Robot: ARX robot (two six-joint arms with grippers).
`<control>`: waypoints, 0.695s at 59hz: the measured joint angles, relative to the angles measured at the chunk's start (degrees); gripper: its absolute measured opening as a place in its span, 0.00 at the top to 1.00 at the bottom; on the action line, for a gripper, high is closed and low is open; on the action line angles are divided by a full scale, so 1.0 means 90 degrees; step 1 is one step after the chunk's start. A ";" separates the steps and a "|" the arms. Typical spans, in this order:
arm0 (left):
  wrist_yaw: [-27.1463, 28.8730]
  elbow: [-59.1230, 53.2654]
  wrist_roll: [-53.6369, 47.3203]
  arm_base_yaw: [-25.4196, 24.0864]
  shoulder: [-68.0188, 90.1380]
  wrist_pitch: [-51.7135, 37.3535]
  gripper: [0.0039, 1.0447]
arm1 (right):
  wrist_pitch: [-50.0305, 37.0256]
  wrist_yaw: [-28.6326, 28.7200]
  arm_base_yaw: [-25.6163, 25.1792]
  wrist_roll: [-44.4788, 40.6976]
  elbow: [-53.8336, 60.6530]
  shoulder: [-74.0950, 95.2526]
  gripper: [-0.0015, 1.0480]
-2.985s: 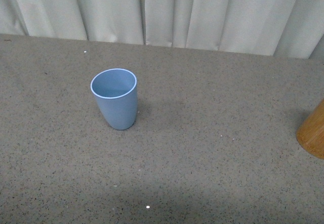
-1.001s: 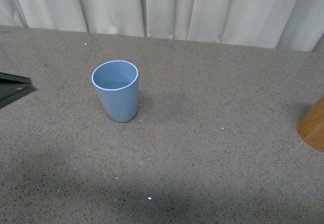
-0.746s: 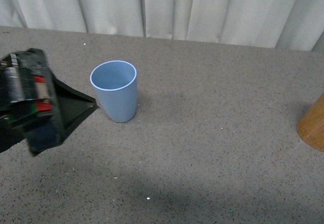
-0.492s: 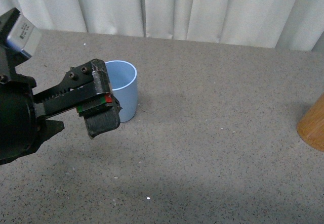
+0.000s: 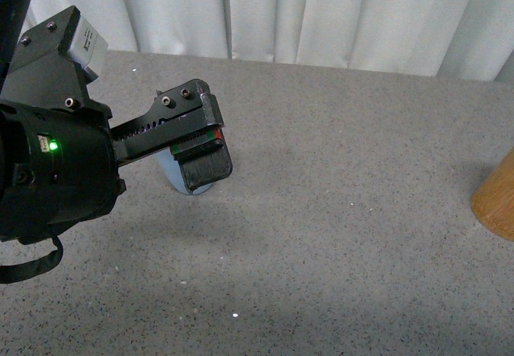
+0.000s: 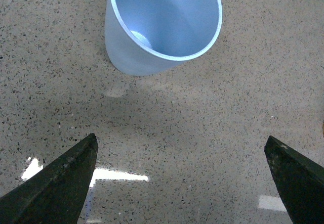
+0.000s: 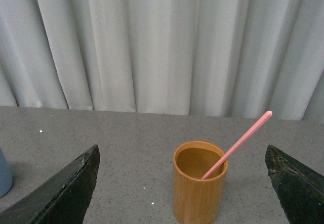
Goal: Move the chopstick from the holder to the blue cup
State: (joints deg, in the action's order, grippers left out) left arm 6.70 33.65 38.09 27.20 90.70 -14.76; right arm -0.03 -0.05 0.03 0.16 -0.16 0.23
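Observation:
The blue cup (image 6: 162, 27) stands upright and empty on the speckled table, just ahead of my open left gripper (image 6: 182, 183). In the front view the left gripper (image 5: 201, 151) hangs in front of the cup (image 5: 175, 182) and hides most of it. The tan wooden holder (image 7: 200, 188) stands ahead of my open right gripper (image 7: 181, 155), between its spread fingers. One pink chopstick (image 7: 238, 143) leans in it, blunt end up. In the front view only the holder's edge (image 5: 496, 203) shows at far right. The right gripper is out of the front view.
Pale curtains (image 5: 321, 14) hang behind the table's far edge. The grey speckled tabletop (image 5: 345, 211) stretches between cup and holder. A sliver of the blue cup (image 7: 4, 173) shows at the edge of the right wrist view.
My left arm has come in from the left and moved down and right, now covering the blue cup in the front view. The cup and holder have stayed put.

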 joint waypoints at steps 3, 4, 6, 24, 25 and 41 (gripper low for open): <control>0.0049 0.0061 0.0061 0.0007 0.0068 0.0032 0.06 | 0.0000 0.0000 0.0000 0.0000 0.0000 0.0000 0.09; 0.0051 0.0068 0.0068 0.0010 0.0080 0.0034 0.06 | 0.0000 0.0000 0.0002 0.0000 -0.0002 0.0000 0.09; 0.0078 0.0095 0.0090 0.0017 0.0124 0.0034 0.06 | 0.0000 0.0000 0.0000 0.0000 0.0000 0.0000 0.09; 0.0194 0.0393 0.0221 0.0039 0.0466 0.0085 0.06 | 0.0000 0.0000 0.0000 0.0000 0.0000 0.0000 0.09; 0.0197 0.0408 0.0238 0.0039 0.0483 0.0085 0.06 | 0.0000 0.0000 0.0000 0.0000 -0.0002 0.0000 0.09; 0.0255 0.0559 0.0274 -0.0061 0.0748 0.0024 0.06 | 0.0000 0.0000 0.0000 0.0000 0.0000 0.0000 0.09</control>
State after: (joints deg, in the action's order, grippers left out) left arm 8.99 38.68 40.56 26.65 97.43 -14.55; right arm -0.03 -0.05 0.03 0.16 -0.16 0.23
